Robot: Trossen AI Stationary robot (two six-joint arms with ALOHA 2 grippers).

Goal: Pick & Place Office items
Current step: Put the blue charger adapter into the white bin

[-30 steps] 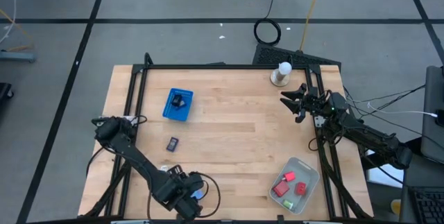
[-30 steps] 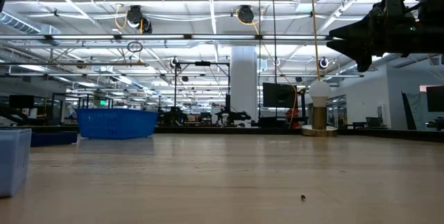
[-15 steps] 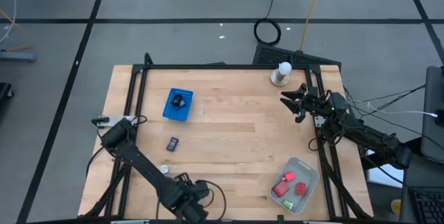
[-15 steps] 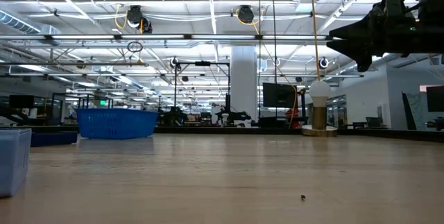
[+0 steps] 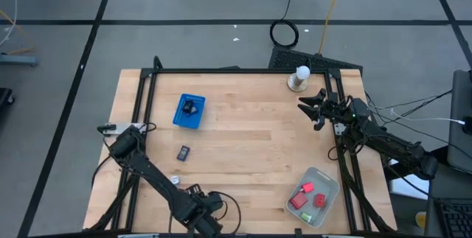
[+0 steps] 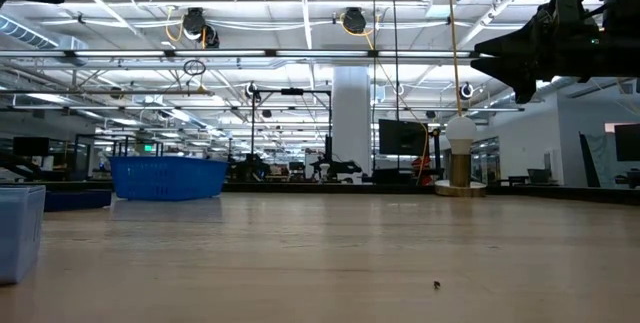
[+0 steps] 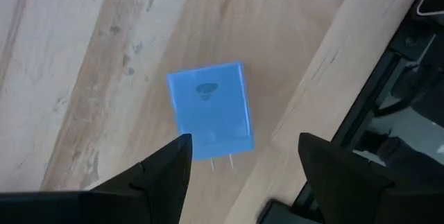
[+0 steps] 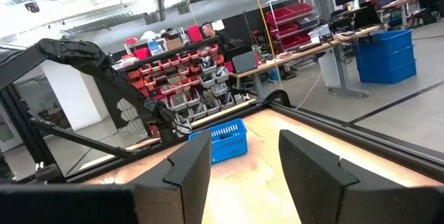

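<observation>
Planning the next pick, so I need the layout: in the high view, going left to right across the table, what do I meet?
Small dark item → blue basket → white knob-topped stand → translucent tray holding red and green pieces → right end effector.

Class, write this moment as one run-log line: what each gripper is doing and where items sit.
left gripper: open over blue plug block, near table edge | right gripper: open, waiting by white stand | tray: red and green pieces
</observation>
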